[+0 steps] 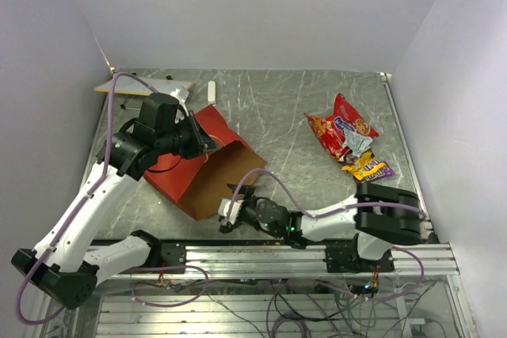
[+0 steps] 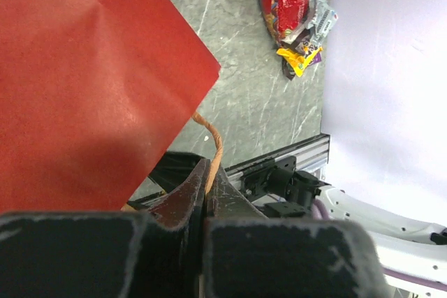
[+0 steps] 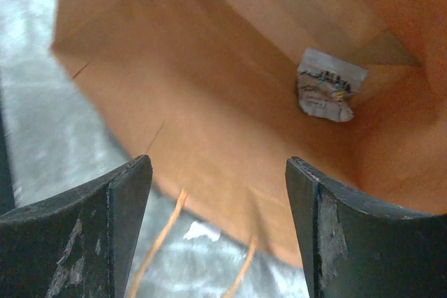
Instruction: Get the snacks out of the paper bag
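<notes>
Left side: my left gripper is pinched tight on a string handle of the paper bag. The bag lies on its side on the table, left of centre, with its mouth turned toward the near right.

Right side: my right gripper has its jaws spread wide and holds nothing, low, just in front of that mouth.

The right wrist view looks into the brown interior. One silver-white packet sits deep at the bottom fold (print too blurred to read).

Outside the bag, far right and well apart from it, lies a red chip bag. A silver wrapper, a yellow-orange wrapper and a purple wrapper are bunched at its near end.
</notes>
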Tool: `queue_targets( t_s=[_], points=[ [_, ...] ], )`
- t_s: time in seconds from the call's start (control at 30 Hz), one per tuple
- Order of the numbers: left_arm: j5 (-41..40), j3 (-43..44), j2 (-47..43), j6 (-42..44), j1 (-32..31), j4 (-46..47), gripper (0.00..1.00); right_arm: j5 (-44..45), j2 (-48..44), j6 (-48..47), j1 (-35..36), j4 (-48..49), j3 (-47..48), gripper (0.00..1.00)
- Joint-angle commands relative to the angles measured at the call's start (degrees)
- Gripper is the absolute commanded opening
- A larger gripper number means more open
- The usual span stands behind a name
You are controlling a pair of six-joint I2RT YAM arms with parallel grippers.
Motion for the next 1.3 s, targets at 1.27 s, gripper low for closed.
queue_targets(
  t_s=[1.27],
  points=[
    [2.1, 5.8, -4.7, 0.4, -0.2, -4.2, 0.07, 17.5, 39.7, 28.5, -15.8, 2.2, 37.3, 0.76]
  ],
)
